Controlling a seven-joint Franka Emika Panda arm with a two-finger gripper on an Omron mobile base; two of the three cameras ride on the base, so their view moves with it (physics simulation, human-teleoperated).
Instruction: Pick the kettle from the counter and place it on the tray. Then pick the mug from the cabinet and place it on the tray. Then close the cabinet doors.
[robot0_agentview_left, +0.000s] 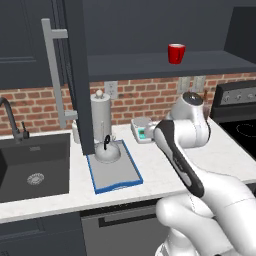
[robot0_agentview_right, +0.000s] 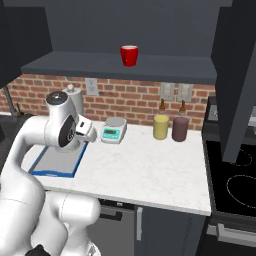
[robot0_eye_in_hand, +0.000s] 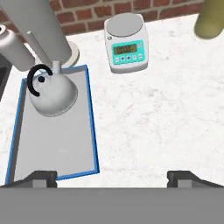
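1. The kettle (robot0_eye_in_hand: 52, 92) sits upright on the tray (robot0_eye_in_hand: 57, 144), at its far end toward the brick wall, inside the blue rim. I judge the first step done.
2. The tray lies flat on the worktop (robot0_eye_in_hand: 153, 118), just beside the sink (robot0_agentview_left: 32, 167). A tall grey cylinder (robot0_agentview_left: 100, 120) stands behind it against the wall.
3. The gripper (robot0_eye_in_hand: 111, 177) hangs above the worktop, just off the tray's near corner. Its jaws stand fully open, with nothing between them and nothing touching them.
4. The step in hand is therefore the mug: the arm is free of the kettle and has not yet started upward.
5. The mug (robot0_agentview_right: 129, 55) stands upright on the cabinet (robot0_agentview_right: 120, 67) shelf, near its front edge, well above and apart from the gripper. Which way its handle points I cannot tell.
6. Both doors stand open: the left door (robot0_agentview_left: 75, 75) swung out over the sink end of the worktop, the right door (robot0_agentview_right: 235, 80) out over the stove.
7. The next move calls for lifting the hand well up and turning it to face the shelf, so that the open jaws come at the mug level from the front.
8. The lift should clear the scale (robot0_eye_in_hand: 126, 43) and stay off the left door's edge.
9. The doors are to be closed last.
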